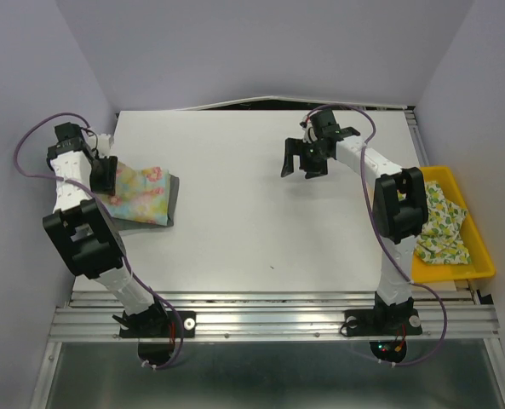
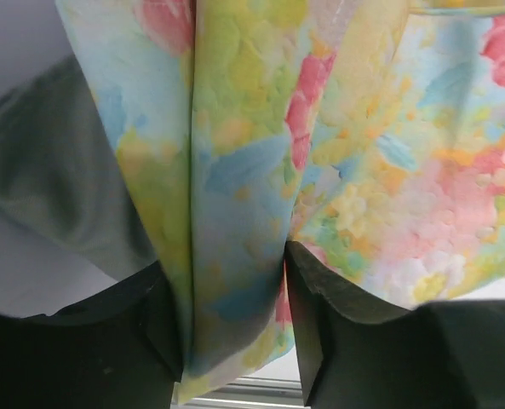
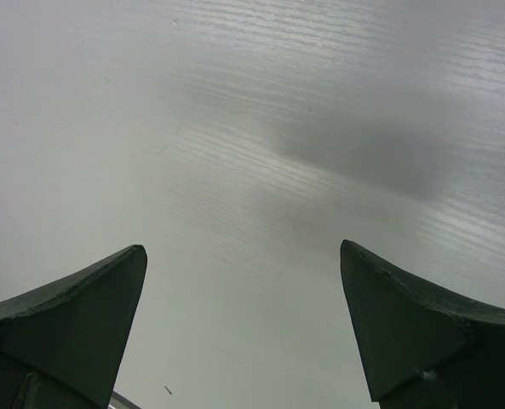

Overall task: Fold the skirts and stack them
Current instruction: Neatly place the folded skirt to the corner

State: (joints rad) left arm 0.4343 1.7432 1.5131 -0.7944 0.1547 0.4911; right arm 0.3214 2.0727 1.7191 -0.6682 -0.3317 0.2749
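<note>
The pastel yellow-blue skirt with pink flowers (image 1: 146, 192) lies folded on top of the plain grey skirt (image 1: 172, 204) at the table's left side. My left gripper (image 1: 107, 175) sits at the stack's left edge. In the left wrist view a fold of the floral skirt (image 2: 235, 170) hangs between the parted fingers of the left gripper (image 2: 235, 324), loose on the right side, with the grey skirt (image 2: 56, 187) behind it. The pale skirt with green-yellow print (image 1: 444, 226) lies crumpled in the tray. My right gripper (image 1: 301, 162) hovers open over bare table, and the right wrist view shows this gripper (image 3: 243, 307) holding nothing.
The yellow plastic tray (image 1: 482, 260) sits at the table's right edge, beside the right arm. White walls close in on the left, back and right. A metal rail (image 1: 269, 319) runs along the near edge by the arm bases.
</note>
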